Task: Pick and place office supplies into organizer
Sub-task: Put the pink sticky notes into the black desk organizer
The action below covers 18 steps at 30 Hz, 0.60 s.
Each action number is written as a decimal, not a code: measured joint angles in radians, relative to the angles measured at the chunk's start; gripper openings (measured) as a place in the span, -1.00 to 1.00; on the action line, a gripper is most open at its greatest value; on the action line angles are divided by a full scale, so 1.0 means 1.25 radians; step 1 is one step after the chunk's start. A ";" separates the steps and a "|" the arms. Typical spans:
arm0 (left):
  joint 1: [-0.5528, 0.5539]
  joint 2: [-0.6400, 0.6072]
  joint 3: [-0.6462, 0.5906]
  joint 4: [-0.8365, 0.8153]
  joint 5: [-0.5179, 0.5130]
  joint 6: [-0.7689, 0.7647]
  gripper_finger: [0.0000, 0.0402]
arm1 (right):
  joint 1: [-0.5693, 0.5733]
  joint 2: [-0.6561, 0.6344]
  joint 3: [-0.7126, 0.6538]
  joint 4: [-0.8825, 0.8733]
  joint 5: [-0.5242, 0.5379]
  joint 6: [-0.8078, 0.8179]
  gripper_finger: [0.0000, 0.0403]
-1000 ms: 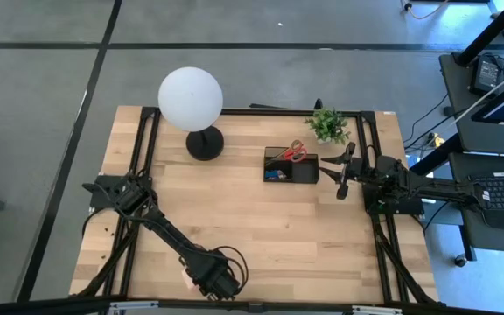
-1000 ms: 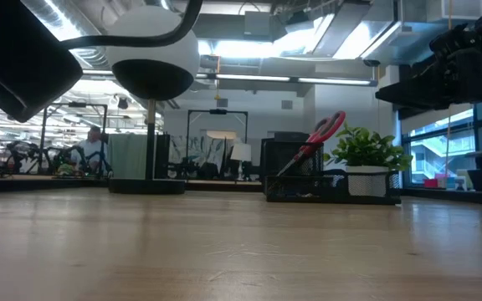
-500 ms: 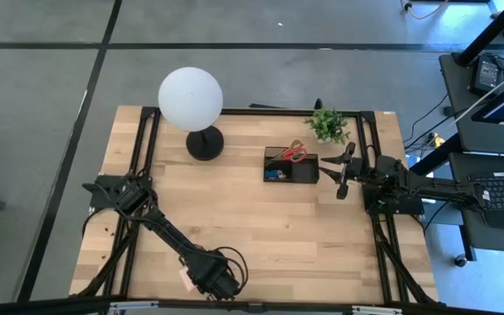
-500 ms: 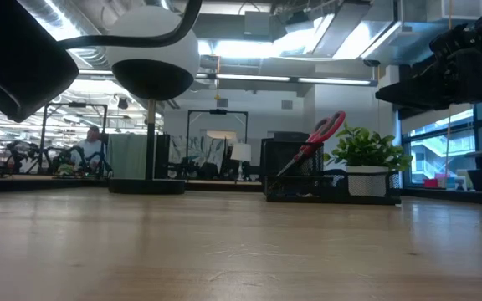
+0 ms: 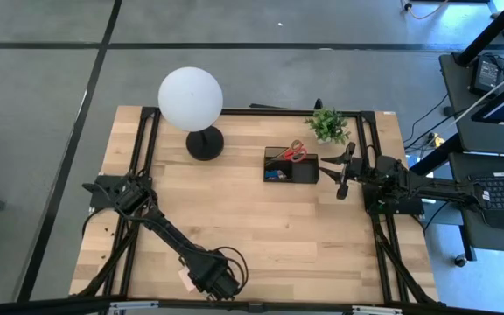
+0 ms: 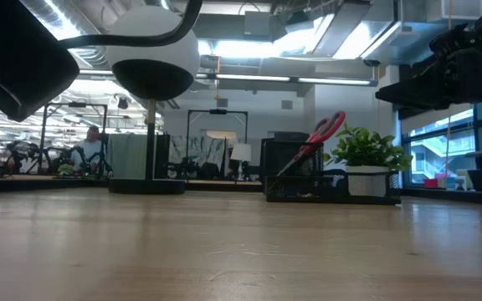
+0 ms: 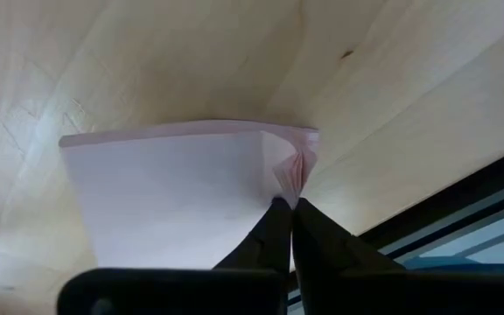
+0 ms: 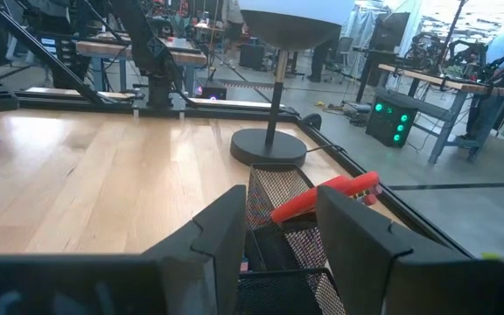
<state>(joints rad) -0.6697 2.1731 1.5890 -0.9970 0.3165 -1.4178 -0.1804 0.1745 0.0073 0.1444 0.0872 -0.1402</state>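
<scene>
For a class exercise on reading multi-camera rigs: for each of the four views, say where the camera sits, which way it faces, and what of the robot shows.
High view: overhead, looking straight down; both arms show.
Low view: at table-top height, facing the organizer; arm parts hang above.
Left wrist view: on the left arm, facing the sticky-note pad; left gripper pinches it.
Right wrist view: on the right arm, facing the lamp; right gripper open.
Shared: scissors appear in high, low and right wrist views.
</scene>
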 joint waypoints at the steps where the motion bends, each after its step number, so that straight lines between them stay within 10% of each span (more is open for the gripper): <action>1: 0.000 -0.001 0.000 0.000 0.000 0.000 -0.99 | 0.000 0.000 0.000 0.000 0.000 0.000 -0.28; 18: 0.097 -0.190 -0.002 -0.011 -0.220 0.111 -0.99 | 0.000 0.000 0.000 0.032 0.049 0.009 -0.28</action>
<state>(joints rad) -0.5485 1.9362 1.5864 -1.0110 0.0415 -1.2788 -0.1802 0.1741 0.0074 0.1841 0.1489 -0.1291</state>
